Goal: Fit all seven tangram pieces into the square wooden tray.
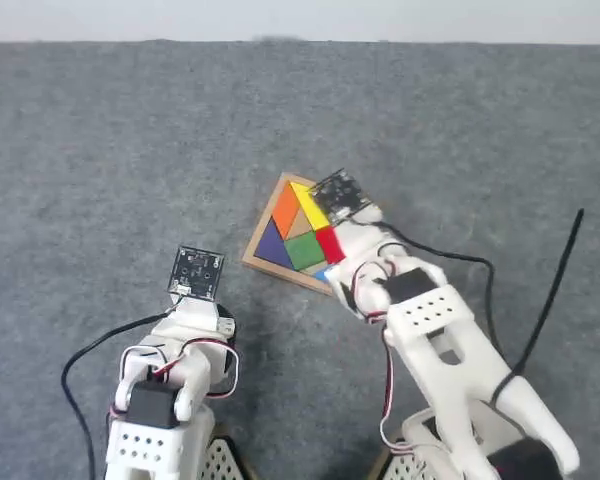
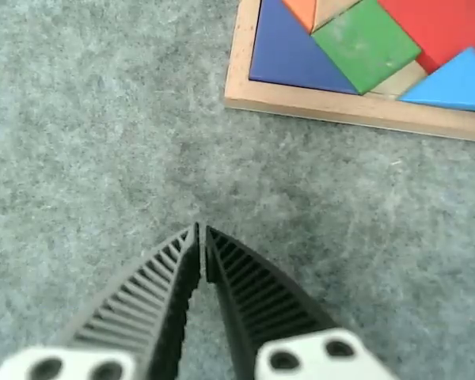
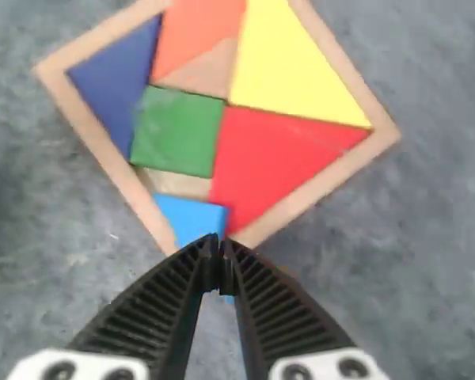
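The square wooden tray lies mid-table, turned like a diamond. It holds a dark blue triangle, an orange parallelogram, a yellow triangle, a red triangle, a green square and a light blue piece. Two tan patches show beside the green square. My right gripper is shut, its tips at the tray's near corner, right at the light blue piece's edge. My left gripper is shut over bare carpet, a short way off the tray's rim.
Grey carpet covers the whole table around the tray. The right arm leans over the tray's near right side, with cables trailing behind it. The left arm stands at the front left.
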`<state>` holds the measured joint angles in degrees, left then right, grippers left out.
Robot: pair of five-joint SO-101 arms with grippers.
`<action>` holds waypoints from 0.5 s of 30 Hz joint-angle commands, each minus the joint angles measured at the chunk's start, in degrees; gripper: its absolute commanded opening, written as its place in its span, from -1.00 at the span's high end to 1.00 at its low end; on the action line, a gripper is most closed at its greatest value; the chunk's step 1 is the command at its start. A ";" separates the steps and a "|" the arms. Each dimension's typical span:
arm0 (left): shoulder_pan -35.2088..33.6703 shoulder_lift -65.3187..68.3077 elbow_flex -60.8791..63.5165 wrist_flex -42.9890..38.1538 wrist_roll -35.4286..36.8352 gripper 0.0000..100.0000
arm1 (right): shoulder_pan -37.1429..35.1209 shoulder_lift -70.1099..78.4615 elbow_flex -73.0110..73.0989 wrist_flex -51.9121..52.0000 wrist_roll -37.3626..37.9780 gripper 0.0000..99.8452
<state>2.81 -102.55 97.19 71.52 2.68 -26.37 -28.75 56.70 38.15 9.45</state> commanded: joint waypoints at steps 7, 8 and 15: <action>0.09 -0.70 -0.75 0.35 0.70 0.98 | 0.92 11.38 -7.82 0.75 -1.23 0.98; 0.09 -0.70 -0.75 0.35 0.70 0.98 | 0.84 12.35 -8.35 0.84 -1.23 0.98; 0.09 -0.70 -0.75 0.35 0.70 0.98 | -2.86 13.67 -8.70 0.75 -0.09 0.98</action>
<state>2.81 -102.55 97.19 71.52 2.68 -27.69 -15.21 51.43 38.33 9.01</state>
